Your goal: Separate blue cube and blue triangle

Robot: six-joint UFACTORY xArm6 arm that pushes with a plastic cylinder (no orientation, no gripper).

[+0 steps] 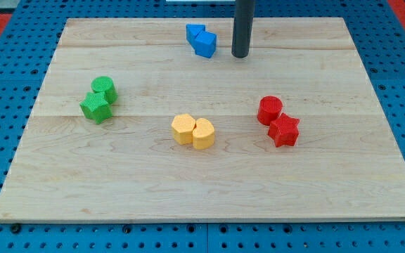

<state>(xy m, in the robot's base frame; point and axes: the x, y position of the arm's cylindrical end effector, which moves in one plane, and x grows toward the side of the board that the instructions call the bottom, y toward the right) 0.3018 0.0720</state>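
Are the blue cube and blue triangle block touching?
Touching. The camera view shows the blue cube pressed against the blue triangle block, no gap visible. My tip stands apart, at their right.

Count on the wooden board (209, 190): eight blocks, in four pairs by colour. Blue, two: a blue cube (205, 43) and a blue triangle (194, 32), touching, near the top edge. Green, two: a green cylinder (105, 88) and a green star (95, 107), toward the left edge. Yellow, two: a yellow hexagon (183, 128) and a yellow heart (203, 133), mid-board. Red, two: a red cylinder (270, 109) and a red star (284, 130), toward the right edge. One dark rod, one tip: my tip (240, 55).
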